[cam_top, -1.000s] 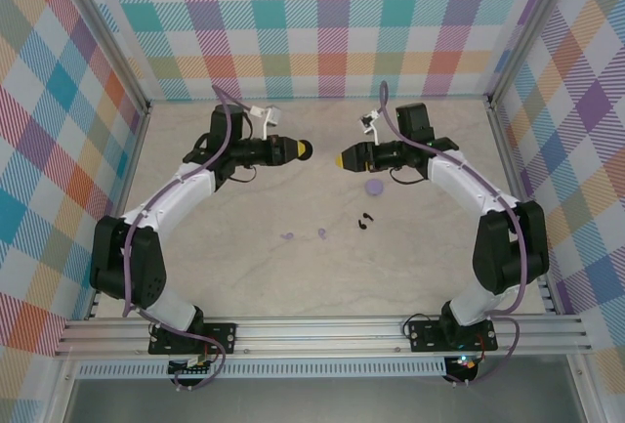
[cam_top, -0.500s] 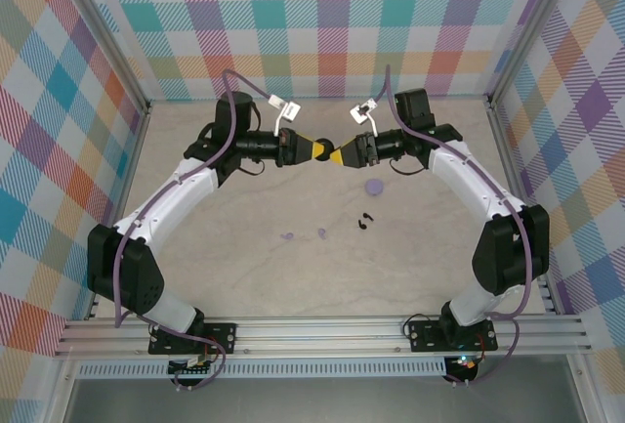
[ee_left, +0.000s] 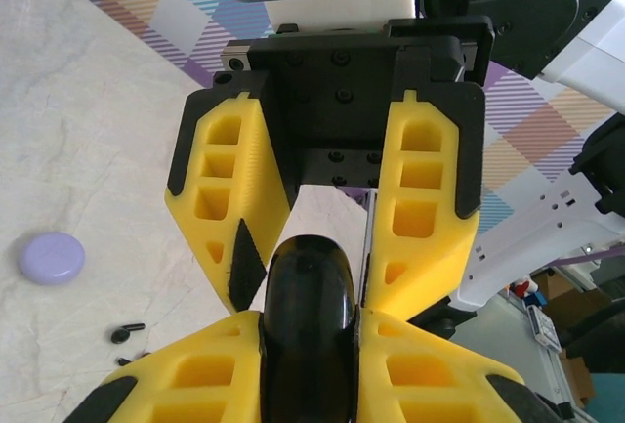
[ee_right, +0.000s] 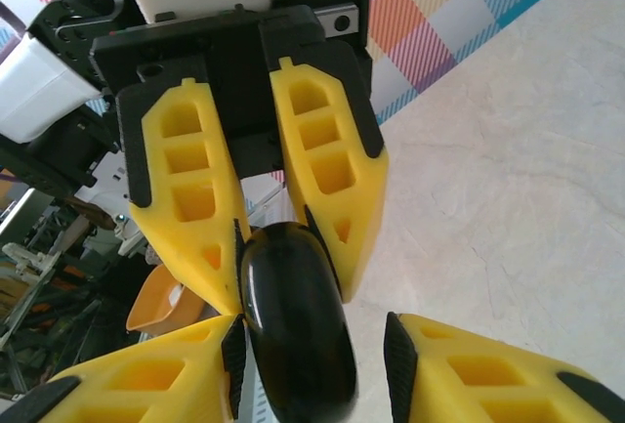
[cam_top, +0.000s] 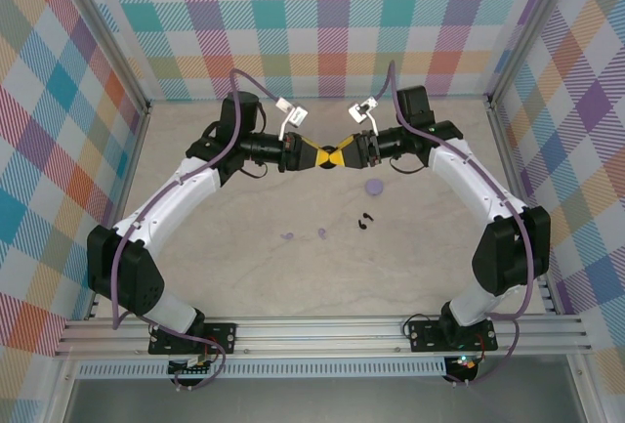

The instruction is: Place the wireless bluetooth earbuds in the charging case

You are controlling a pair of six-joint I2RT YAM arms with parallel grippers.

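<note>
Black charging case (ee_left: 309,316), clamped above the table (cam_top: 244,267) by the left gripper (cam_top: 322,156), right gripper (cam_top: 340,156) fingers loosely astride it, one side gapped; black earbuds (cam_top: 365,219) and lilac earbuds (cam_top: 322,234) loose below; step, probably opening the case; next needs a firm right grip

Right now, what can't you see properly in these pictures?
- Black case: both wrist views show it edge-on, so I can't tell if its lid is open or shut. In the top view the yellow jaws hide most of it.
- Black earbuds: too small in the top view to make out. In the left wrist view a jaw partly covers them.
- Lilac earbuds: just tiny pale specks in the top view.
</note>
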